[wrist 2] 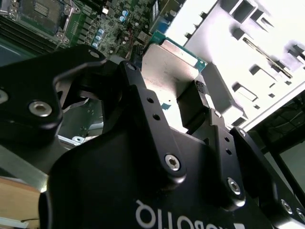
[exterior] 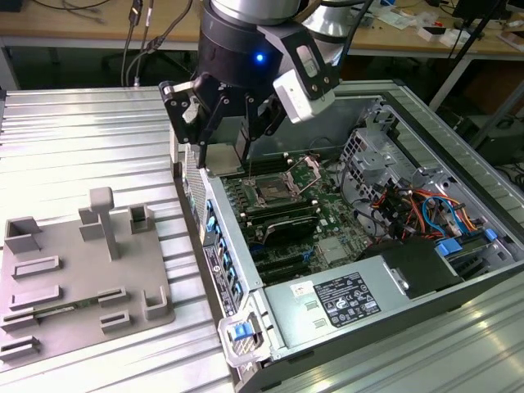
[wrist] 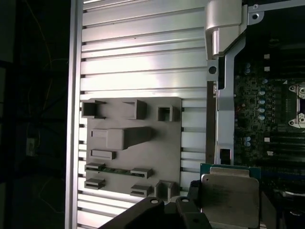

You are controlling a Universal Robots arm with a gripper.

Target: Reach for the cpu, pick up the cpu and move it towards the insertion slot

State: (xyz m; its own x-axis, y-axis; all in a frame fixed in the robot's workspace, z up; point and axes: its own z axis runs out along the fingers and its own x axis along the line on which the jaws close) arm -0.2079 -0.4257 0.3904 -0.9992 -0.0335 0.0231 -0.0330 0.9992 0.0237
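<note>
The cpu (wrist: 230, 194) is a flat silvery square with a green edge, held between the black fingers (wrist 2: 193, 102) of my gripper (wrist 2: 164, 90). In the exterior view the gripper (exterior: 225, 135) hangs over the open computer case, above the far-left corner of the motherboard. The insertion slot (exterior: 274, 192), a metal-framed square socket with a dark centre, lies on the board a little to the exterior view's right of and below the gripper. It also shows as the socket (wrist 2: 43, 12) in the second wrist view and at the picture's edge as the socket (wrist: 298, 105) in the first wrist view.
A grey tray (exterior: 82, 278) with upright blocks lies on the ribbed metal table on the exterior view's left. The case wall (exterior: 209, 237) stands between tray and motherboard. Memory slots (exterior: 282, 225), cable bundles (exterior: 409, 209) and a power supply (exterior: 344, 299) crowd the case.
</note>
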